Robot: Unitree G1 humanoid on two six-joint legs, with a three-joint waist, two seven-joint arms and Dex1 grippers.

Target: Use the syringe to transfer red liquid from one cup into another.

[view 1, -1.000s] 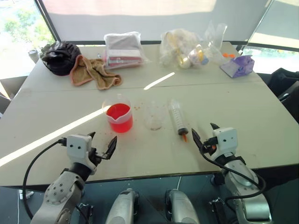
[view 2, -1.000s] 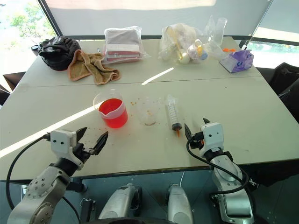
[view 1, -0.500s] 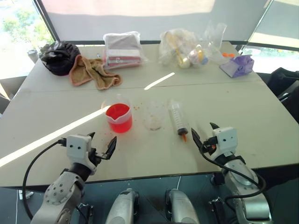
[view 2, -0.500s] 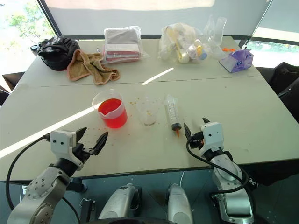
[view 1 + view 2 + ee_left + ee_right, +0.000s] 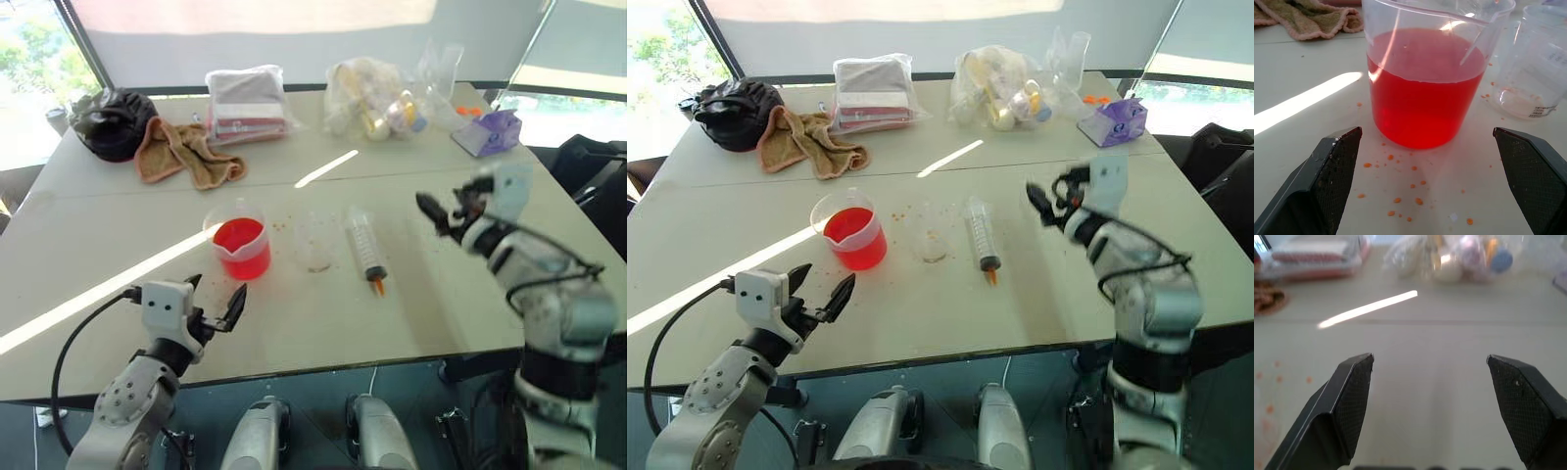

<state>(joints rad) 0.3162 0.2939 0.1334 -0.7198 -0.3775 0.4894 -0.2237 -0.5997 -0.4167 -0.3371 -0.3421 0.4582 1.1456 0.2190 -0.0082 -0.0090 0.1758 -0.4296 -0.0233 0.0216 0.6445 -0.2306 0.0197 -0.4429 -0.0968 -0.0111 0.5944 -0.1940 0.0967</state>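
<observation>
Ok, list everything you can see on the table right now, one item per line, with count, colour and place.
beaker: one, clear, holding red liquid, table middle
small cup: one, clear, right of the beaker
syringe: one, clear with orange tip, lying right of the small cup
towel: one, tan, far left
black bag: one, far left corner
wrapped bundle: one, far middle
bag of bottles: one, clear, far right
purple box: one, far right edge
left gripper: open, near edge
right gripper: open, raised right of the syringe

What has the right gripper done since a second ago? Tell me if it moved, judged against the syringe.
Yes. The right gripper has risen and gone forward: it was near the table edge below the syringe tip; now it hangs beyond that tip, empty.
</observation>
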